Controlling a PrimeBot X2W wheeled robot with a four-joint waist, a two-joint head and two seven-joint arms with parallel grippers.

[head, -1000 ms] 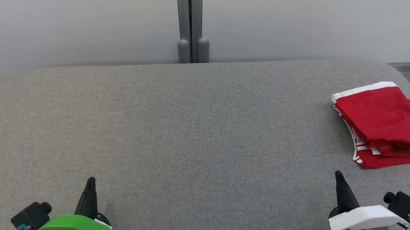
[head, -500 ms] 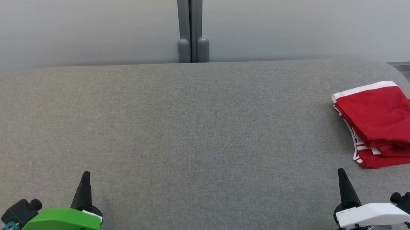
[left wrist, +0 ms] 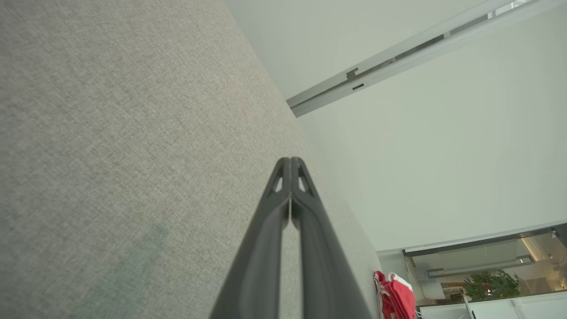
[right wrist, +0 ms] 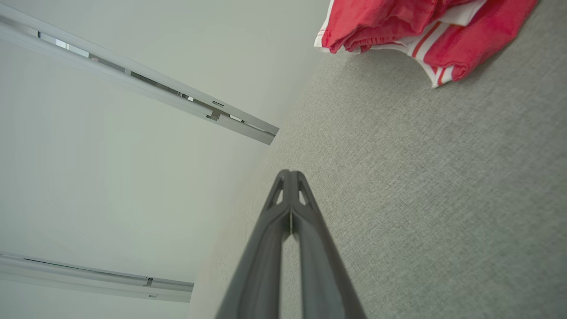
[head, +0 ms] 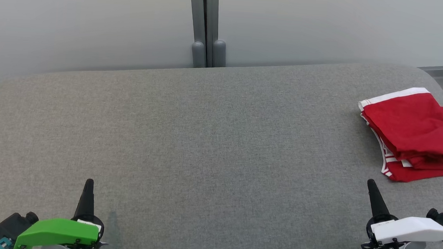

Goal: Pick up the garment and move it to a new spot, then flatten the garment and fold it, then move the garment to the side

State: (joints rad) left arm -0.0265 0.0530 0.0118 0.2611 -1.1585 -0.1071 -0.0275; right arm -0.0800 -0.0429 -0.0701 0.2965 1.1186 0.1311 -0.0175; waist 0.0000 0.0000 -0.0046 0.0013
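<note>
Though both clenched empty, right end effector [head: 371,182] near red garment [head: 413,132], left end effector [head: 89,182] far.

Bright, even light; faint shadows.

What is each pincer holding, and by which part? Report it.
Nothing. The left pincer and right pincer are both shut and empty; the red garment lies untouched on the grey surface.

One garment [head: 413,132], two pincers [head: 88,182] [head: 371,183], one grey surface [head: 220,140].
</note>
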